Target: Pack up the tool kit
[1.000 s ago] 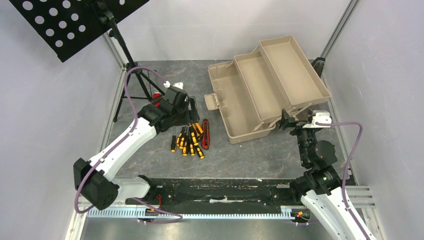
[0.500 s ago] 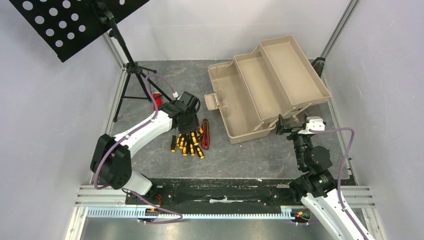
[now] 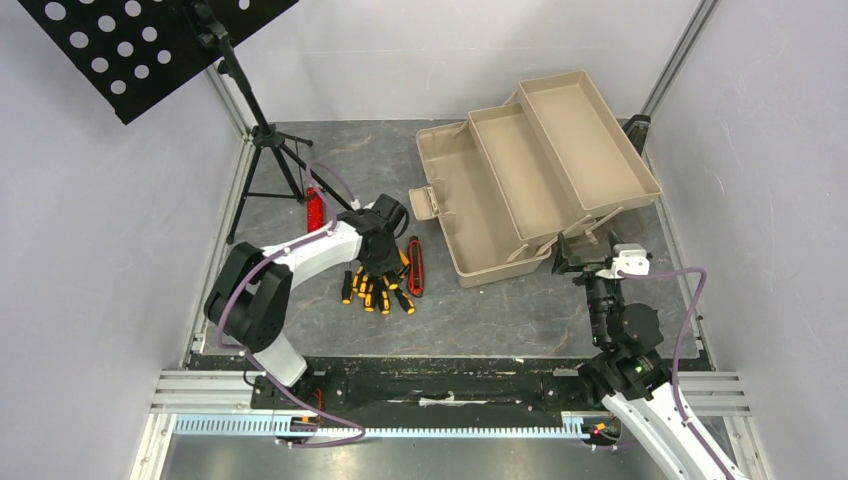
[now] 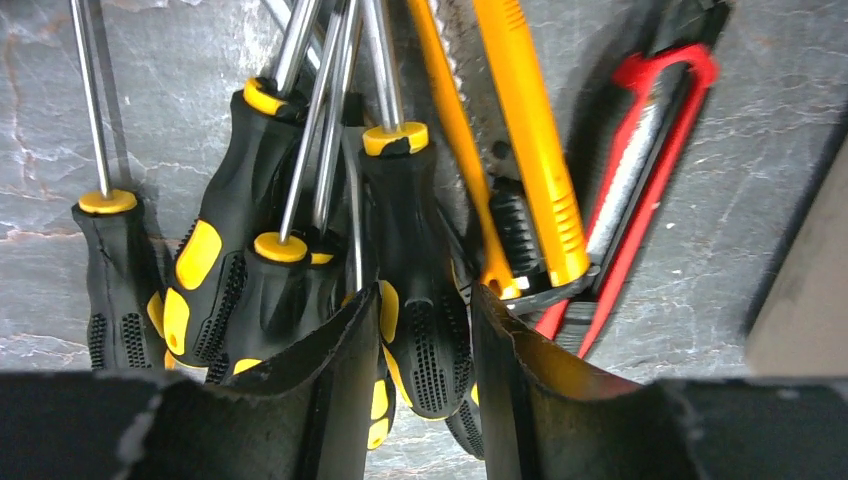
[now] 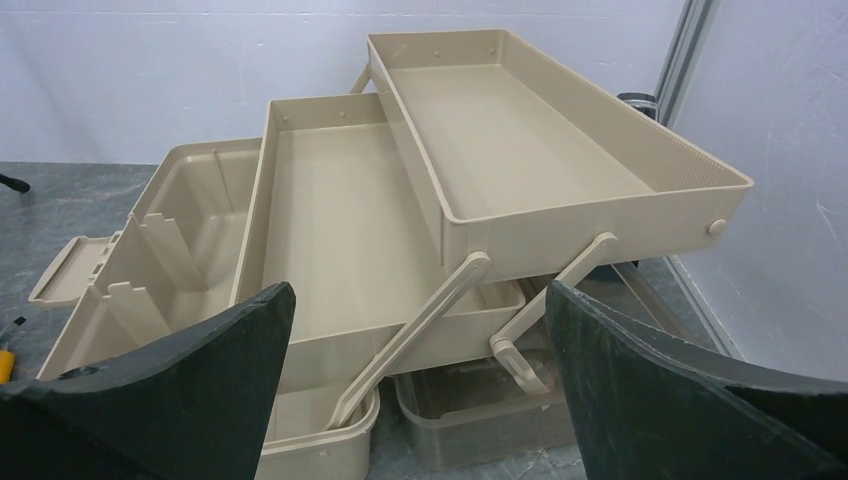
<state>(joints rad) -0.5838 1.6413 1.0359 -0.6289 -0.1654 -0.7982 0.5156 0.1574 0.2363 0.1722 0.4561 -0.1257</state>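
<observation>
The tan toolbox point(image 3: 585, 135) stands open at the back right, its fold-out trays point(image 5: 340, 220) bare. Several yellow-and-black screwdrivers point(image 3: 375, 292) lie in a pile left of it, beside a red utility knife point(image 3: 414, 267). My left gripper point(image 3: 382, 262) is down on the pile. In the left wrist view, that gripper point(image 4: 426, 292) is closing on one screwdriver's handle point(image 4: 410, 240), with a finger on either side. The orange knife point(image 4: 530, 150) and red knife point(image 4: 640, 180) lie just to the right. My right gripper point(image 5: 420, 290) is open and empty, facing the toolbox's near end point(image 3: 520, 255).
A plain red bar-shaped piece point(image 3: 314, 208) lies behind my left arm. A black tripod music stand point(image 3: 262, 140) occupies the back left corner. Walls close in on both sides. Bare grey tabletop point(image 3: 500, 310) lies in front of the toolbox.
My left arm has dropped onto the screwdriver pile and its jaws have narrowed round one handle. The red bar has come more fully into view. The right gripper has shifted slightly toward me.
</observation>
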